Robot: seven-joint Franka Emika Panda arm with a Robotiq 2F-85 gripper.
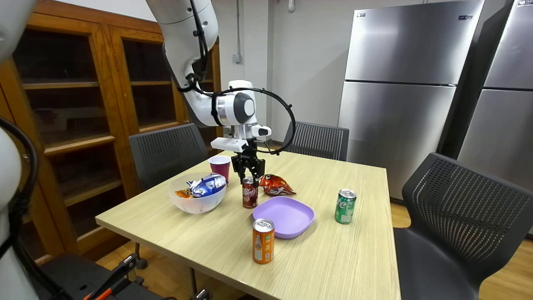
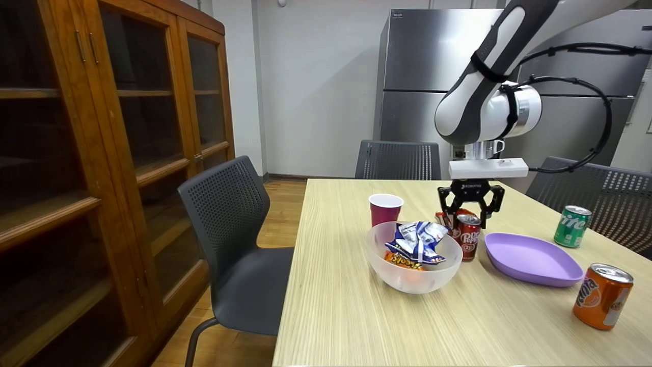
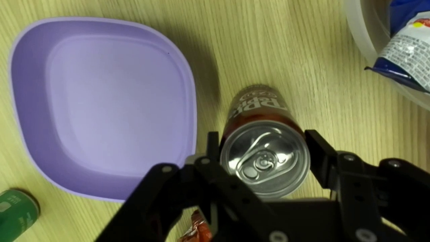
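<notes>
A dark red Dr Pepper can [image 1: 250, 196] stands upright on the table, seen in both exterior views. My gripper [image 2: 468, 223] points straight down over it, with its jaws shut on the can's upper part. From the wrist view, the can's silver lid [image 3: 265, 161] sits between the black fingers [image 3: 317, 158], which press close on either side. The can's base appears to rest on the table. Beside it lies a purple plate [image 3: 117, 101]. On the opposite side stands a frosted bowl [image 2: 412, 283] holding a blue snack bag [image 2: 417, 242] and an orange packet [image 2: 402, 260].
A red snack bag [image 1: 277, 185] lies just behind the can. The maroon cup [image 2: 386, 213] stands behind the bowl. An orange Fanta can [image 1: 263, 241] and a green Sprite can [image 1: 345, 206] stand around the plate. Chairs [image 1: 466, 216] surround the table [image 1: 341, 258].
</notes>
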